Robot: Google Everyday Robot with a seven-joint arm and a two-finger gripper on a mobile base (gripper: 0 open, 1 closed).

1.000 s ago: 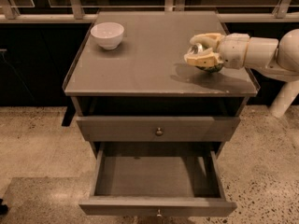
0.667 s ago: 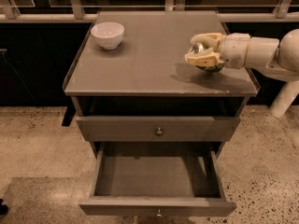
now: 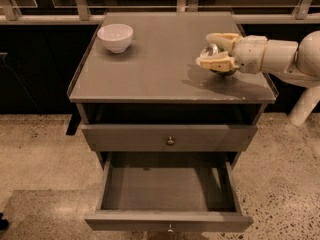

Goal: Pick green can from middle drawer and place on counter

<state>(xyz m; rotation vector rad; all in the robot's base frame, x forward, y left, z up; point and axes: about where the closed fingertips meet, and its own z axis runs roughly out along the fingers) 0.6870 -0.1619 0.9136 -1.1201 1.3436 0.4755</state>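
My gripper (image 3: 204, 49) reaches in from the right over the right side of the counter (image 3: 150, 64). Its pale fingers (image 3: 216, 62) are opening around the green can (image 3: 223, 72), which lies on its side with a silvery end facing left. The can is at or just above the counter top; I cannot tell whether it touches. The middle drawer (image 3: 167, 220) is pulled fully open at the bottom, and its inside is empty. The knobbed drawer front above it (image 3: 170, 138) is shut.
A white bowl (image 3: 115, 37) stands at the counter's back left corner. A railing and dark glass run behind the cabinet. The robot's white arm (image 3: 287, 56) extends off to the right. Speckled floor surrounds the cabinet.
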